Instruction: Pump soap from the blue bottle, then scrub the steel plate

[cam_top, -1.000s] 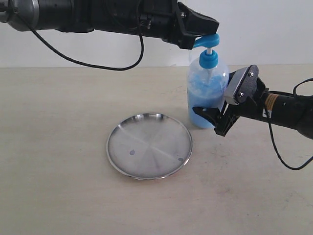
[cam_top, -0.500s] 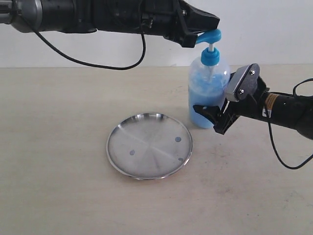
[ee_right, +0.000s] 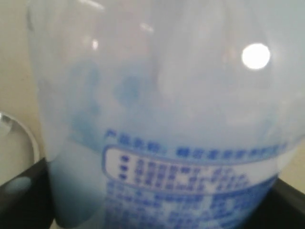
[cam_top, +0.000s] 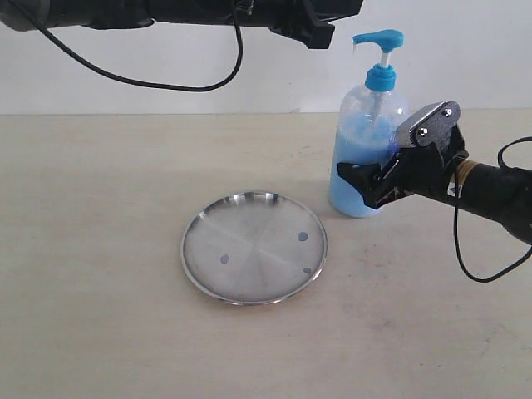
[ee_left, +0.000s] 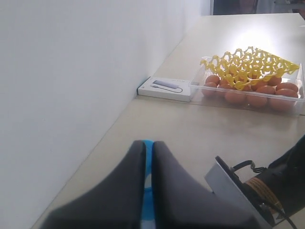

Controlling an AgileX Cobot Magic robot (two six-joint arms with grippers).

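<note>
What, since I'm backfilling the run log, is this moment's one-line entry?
phase: soap pumped, scrub not begun | left gripper: shut, above pump head | right gripper: shut on blue bottle | steel plate: three soap drops

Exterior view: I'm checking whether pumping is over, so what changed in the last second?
The left gripper lifted off the pump head, which sprang up. The right gripper, still gripping the blue bottle, shifted it toward the view's right. A third soap drop landed on the steel plate, which stayed put.
</note>
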